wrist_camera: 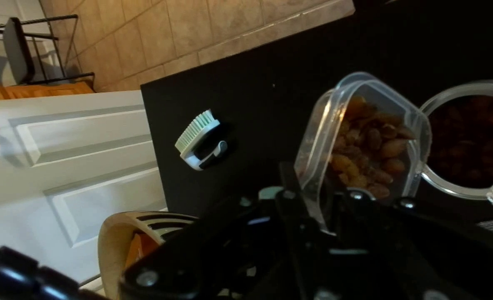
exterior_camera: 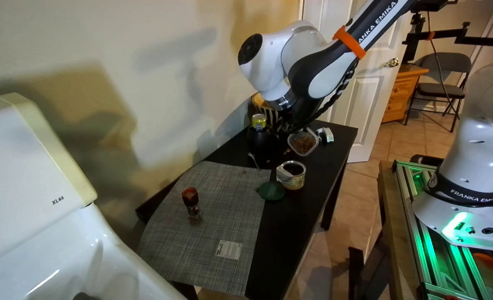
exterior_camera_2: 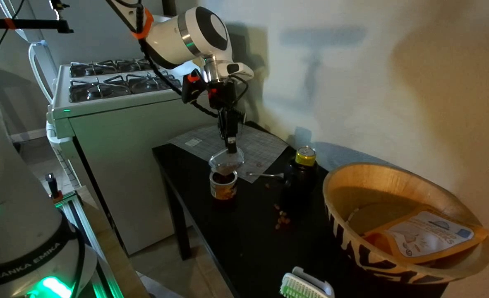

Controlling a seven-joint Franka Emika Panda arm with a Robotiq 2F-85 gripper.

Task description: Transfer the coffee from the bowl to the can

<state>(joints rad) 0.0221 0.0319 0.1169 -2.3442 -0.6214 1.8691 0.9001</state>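
Observation:
My gripper (wrist_camera: 310, 183) is shut on the wall of a clear plastic container (wrist_camera: 396, 93) holding orange-brown dried pieces (wrist_camera: 371, 146). In an exterior view the gripper (exterior_camera_2: 231, 145) holds the container (exterior_camera_2: 224, 159) tilted just above the can (exterior_camera_2: 223, 191). In another exterior view the container (exterior_camera: 303, 142) also shows. The can (exterior_camera: 295, 181) stands upright on the black table, its foil lid peeled back. In the wrist view the can (wrist_camera: 451, 189) is beside the container and has dark pieces inside. I see no separate small white bowl; it is out of view or hidden.
A dark vessel with a yellow-topped can (exterior_camera_2: 305, 156), a fork-like utensil (exterior_camera_2: 265, 175) and loose pieces (exterior_camera_2: 282, 218) are near the can. A green lid (exterior_camera: 271, 191) and red-topped grinder (exterior_camera: 191, 201) are closer to the stove. A brush (exterior_camera_2: 304, 286) and striped basket (exterior_camera_2: 397, 269) are opposite.

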